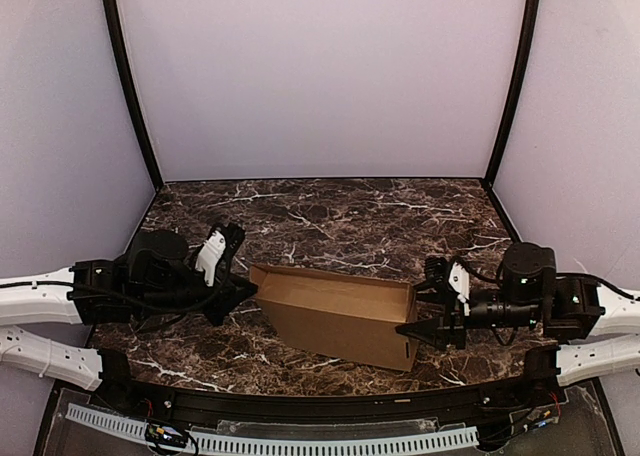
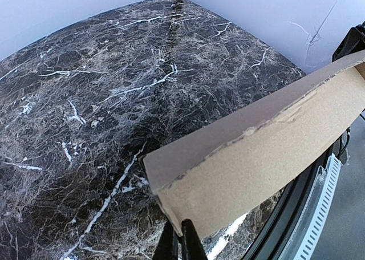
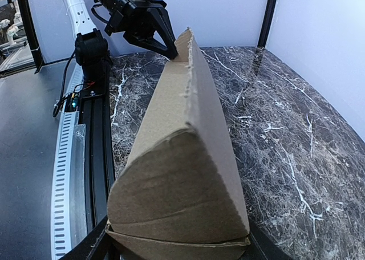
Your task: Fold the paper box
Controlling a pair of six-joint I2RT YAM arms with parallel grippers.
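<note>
The paper box is a plain brown cardboard carton, partly folded into a long wedge and held above the marble table between both arms. My left gripper is shut on a thin edge at the box's left corner; in the left wrist view its fingers pinch the cardboard. My right gripper holds the box's right end. In the right wrist view its fingers flank the curved end flap. The left gripper shows at the box's far tip.
The dark marble table has white walls on three sides and black corner posts. A black rail with a white cable chain runs along the near edge.
</note>
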